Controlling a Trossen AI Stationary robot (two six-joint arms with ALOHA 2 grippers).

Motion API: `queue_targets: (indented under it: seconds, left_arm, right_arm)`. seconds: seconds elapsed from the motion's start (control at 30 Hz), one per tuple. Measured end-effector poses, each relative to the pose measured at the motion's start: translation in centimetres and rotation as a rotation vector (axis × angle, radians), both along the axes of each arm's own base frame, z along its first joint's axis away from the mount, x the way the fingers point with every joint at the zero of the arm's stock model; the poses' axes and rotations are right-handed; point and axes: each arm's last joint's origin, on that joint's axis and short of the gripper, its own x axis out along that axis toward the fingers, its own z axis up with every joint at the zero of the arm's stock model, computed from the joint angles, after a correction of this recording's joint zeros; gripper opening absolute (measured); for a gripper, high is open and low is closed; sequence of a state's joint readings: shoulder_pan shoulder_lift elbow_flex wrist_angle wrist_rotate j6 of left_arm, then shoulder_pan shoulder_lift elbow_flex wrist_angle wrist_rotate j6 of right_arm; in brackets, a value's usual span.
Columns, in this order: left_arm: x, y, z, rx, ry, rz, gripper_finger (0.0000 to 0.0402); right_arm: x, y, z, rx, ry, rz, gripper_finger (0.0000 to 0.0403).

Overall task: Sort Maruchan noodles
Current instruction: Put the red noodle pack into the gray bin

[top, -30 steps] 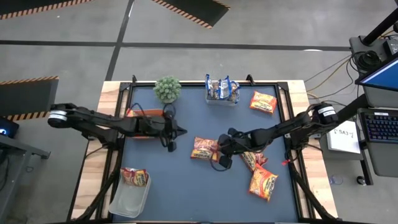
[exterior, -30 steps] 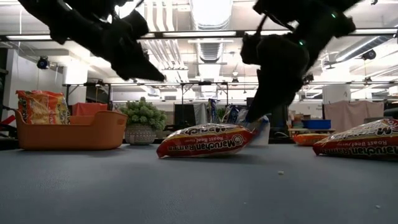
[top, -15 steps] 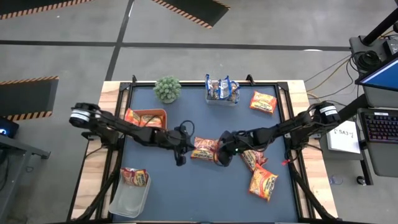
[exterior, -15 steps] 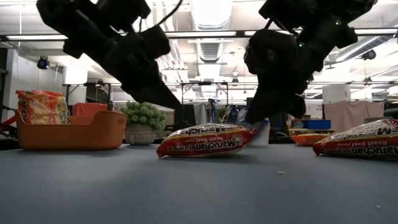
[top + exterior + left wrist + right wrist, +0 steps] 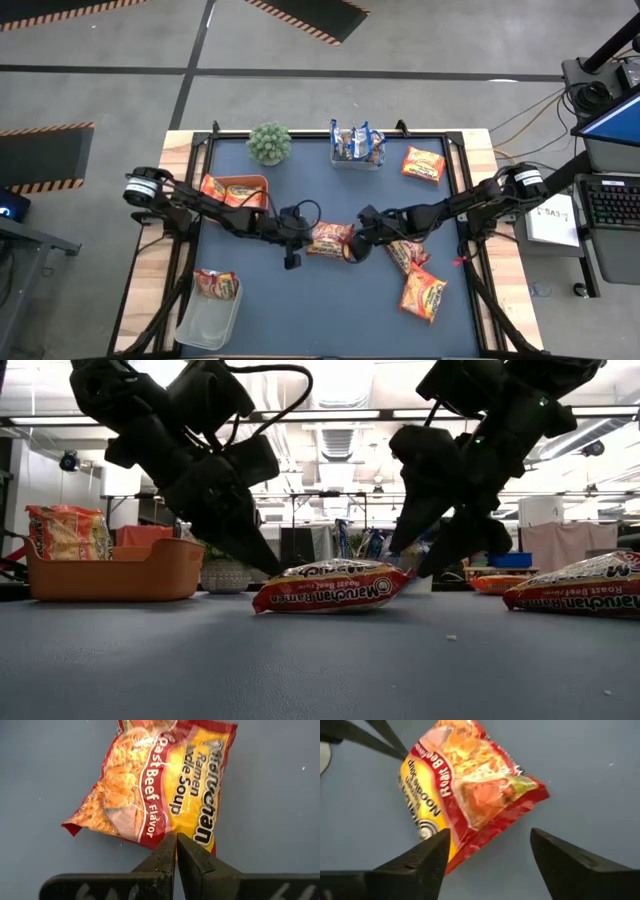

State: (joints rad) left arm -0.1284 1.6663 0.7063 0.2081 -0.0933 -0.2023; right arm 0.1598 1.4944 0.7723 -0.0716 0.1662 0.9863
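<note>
A red-and-yellow Maruchan noodle packet [image 5: 330,240] lies flat on the blue table top, mid-table. My left gripper [image 5: 176,837] is shut, its tips at the packet's left edge [image 5: 270,595]. My right gripper [image 5: 489,835] is open over the packet's right end [image 5: 398,575], one finger on each side of a corner. More noodle packets lie at the right [image 5: 408,256], [image 5: 424,295] and at the far right [image 5: 423,164]. My left gripper's shut fingertips [image 5: 277,572] slant down from the table's left onto the packet's left edge [image 5: 161,839]; I cannot tell whether they touch it. The packet lies flat on the table. My right gripper's open fingers [image 5: 432,851] overlap the packet's corner; touch cannot be told.
An orange tray [image 5: 250,182] at the left holds two packets [image 5: 212,186]. A clear tub [image 5: 205,325] at the near left has a packet [image 5: 217,285] on its rim. Another clear tub [image 5: 357,158] with blue packets and a small plant [image 5: 269,143] stand at the far edge.
My left gripper has swung from the orange tray toward the table's right and down to the packet's left edge, staying shut. My right gripper has rolled about its own line and opened at the packet's right end. The packet has stayed where it lay.
</note>
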Motion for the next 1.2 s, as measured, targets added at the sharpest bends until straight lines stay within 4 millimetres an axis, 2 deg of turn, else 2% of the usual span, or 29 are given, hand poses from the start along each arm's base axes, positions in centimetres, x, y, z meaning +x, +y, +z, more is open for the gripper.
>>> queue_targets:
  seconds: [0.13, 0.3, 0.77, 1.0, 1.2]
  left_arm:
    - [0.2, 0.0, -0.7, -0.007, 0.005, 0.009, 0.0000]
    - [0.3, 0.0, -1.1, -0.012, 0.016, 0.016, 0.0000]
    - [0.3, 0.0, -1.2, -0.018, 0.012, 0.031, 0.0000]
    - [0.3, 0.0, -1.2, -0.018, 0.016, 0.036, 0.0000]
    - [0.3, 0.0, -1.1, -0.019, 0.006, 0.048, 0.0000]
  right_arm:
    - [0.0, -0.1, 0.0, -0.013, -0.010, -0.017, 0.0290]
    - [0.1, -0.1, -0.4, -0.010, -0.021, -0.027, 0.0299]
    - [2.4, 0.3, -2.6, -0.003, -0.189, 0.022, 0.0279]
    - [3.4, 0.4, -2.4, -0.014, -0.317, 0.070, 0.0259]
    - [3.5, -0.3, -2.3, -0.003, -0.324, 0.032, 0.0245]
